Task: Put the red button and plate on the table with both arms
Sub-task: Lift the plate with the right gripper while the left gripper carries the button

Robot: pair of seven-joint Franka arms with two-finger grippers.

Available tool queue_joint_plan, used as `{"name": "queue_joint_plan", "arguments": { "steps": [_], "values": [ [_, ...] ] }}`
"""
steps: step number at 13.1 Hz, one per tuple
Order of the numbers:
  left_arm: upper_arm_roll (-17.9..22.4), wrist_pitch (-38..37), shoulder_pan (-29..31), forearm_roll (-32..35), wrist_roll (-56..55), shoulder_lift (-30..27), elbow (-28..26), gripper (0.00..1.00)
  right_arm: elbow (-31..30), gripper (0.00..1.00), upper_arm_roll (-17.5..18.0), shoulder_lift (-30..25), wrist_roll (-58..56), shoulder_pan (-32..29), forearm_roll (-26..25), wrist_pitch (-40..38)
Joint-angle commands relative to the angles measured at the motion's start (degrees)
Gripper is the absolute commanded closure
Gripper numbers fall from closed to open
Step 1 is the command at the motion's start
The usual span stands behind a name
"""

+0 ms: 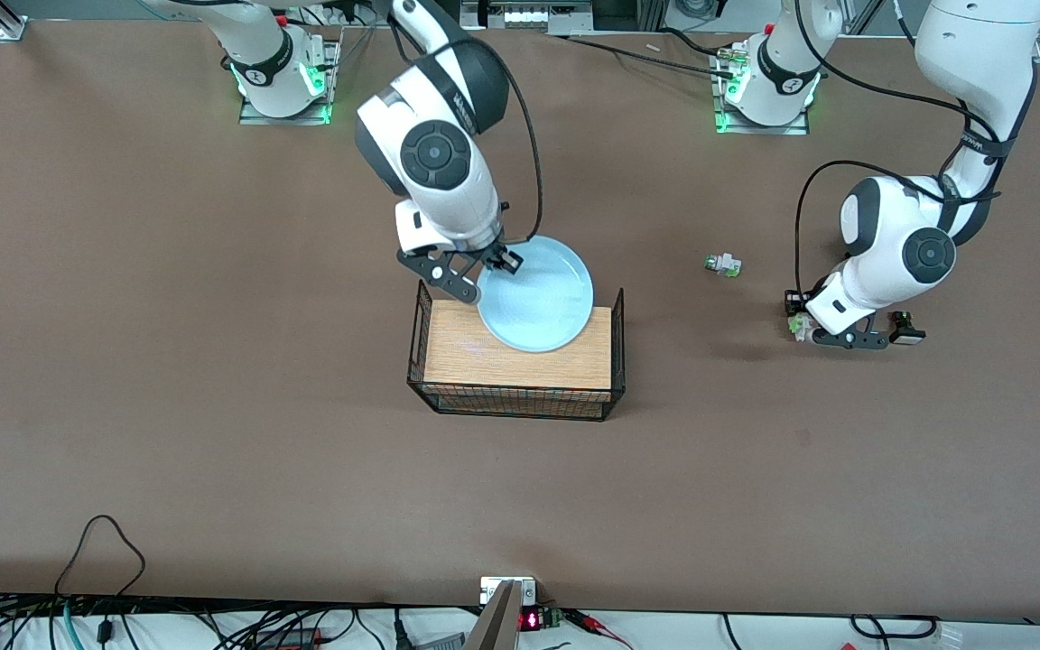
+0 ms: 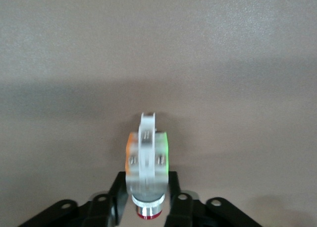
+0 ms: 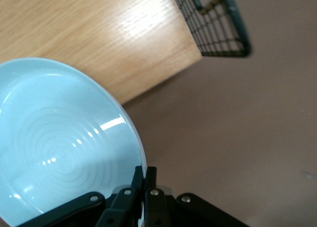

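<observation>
My right gripper point(image 1: 504, 259) is shut on the rim of the light-blue plate point(image 1: 535, 293). The plate is partly over the wooden rack top and partly over the brown table point(image 1: 213, 406). The right wrist view shows the gripper point(image 3: 145, 171) pinching the plate's point(image 3: 64, 142) edge. My left gripper point(image 1: 800, 323) is low over the table toward the left arm's end, opening around the red button point(image 1: 797, 330). In the left wrist view the gripper point(image 2: 147, 177) is letting go of the whitish button body point(image 2: 147, 152), with its red cap toward the wrist.
The wooden-topped black wire rack point(image 1: 484, 357) stands mid-table and also shows in the right wrist view point(image 3: 99, 33). A white-green part point(image 1: 722, 264) lies on the table between the rack and the left gripper. A black part with a white cap point(image 1: 906, 330) lies beside the left hand.
</observation>
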Motion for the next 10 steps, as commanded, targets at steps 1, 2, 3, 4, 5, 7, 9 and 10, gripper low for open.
{"name": "queue_joint_plan", "arguments": {
  "steps": [1, 2, 3, 4, 5, 7, 9, 10],
  "values": [
    [0.5, -0.2, -0.5, -0.1, 1.2, 0.4, 0.3, 0.0, -0.8, 1.0, 0.3, -3.7, 0.2, 0.4, 0.8, -6.0],
    [0.5, -0.5, -0.5, -0.2, 1.0, 0.1, 0.3, 0.0, -0.8, 1.0, 0.3, -4.9, 0.2, 0.3, 0.8, -8.0],
    [0.5, -1.5, -0.4, -0.2, 1.0, -0.6, 0.3, 0.0, -0.8, 1.0, 0.3, -6.2, 0.2, 0.3, 0.8, -10.2],
    [0.5, -3.1, -0.4, -0.2, 1.0, -1.8, 0.6, 0.0, -0.7, 1.0, 0.3, -7.5, 0.2, 0.3, 0.8, -12.1],
    [0.5, -4.8, -0.4, -0.2, 1.0, -3.3, 1.2, 0.0, -0.7, 1.0, 0.3, -8.8, 0.0, 0.3, 0.9, -13.8],
    [0.5, -10.2, -0.1, -0.3, 0.9, -6.1, 4.0, 0.0, -0.7, 1.0, 0.2, -11.0, -2.4, -0.1, 1.3, -16.8],
    [0.5, -15.9, -0.2, -0.3, 0.5, -7.9, 9.3, 0.0, -0.7, 1.0, -0.3, -12.7, -5.8, -0.7, 2.1, -20.1],
    [0.5, -20.9, -0.2, -0.3, 0.4, -8.0, 13.5, 0.0, -0.7, 1.0, -0.6, -13.2, -8.3, -1.6, 2.0, -22.1]
  ]
}}
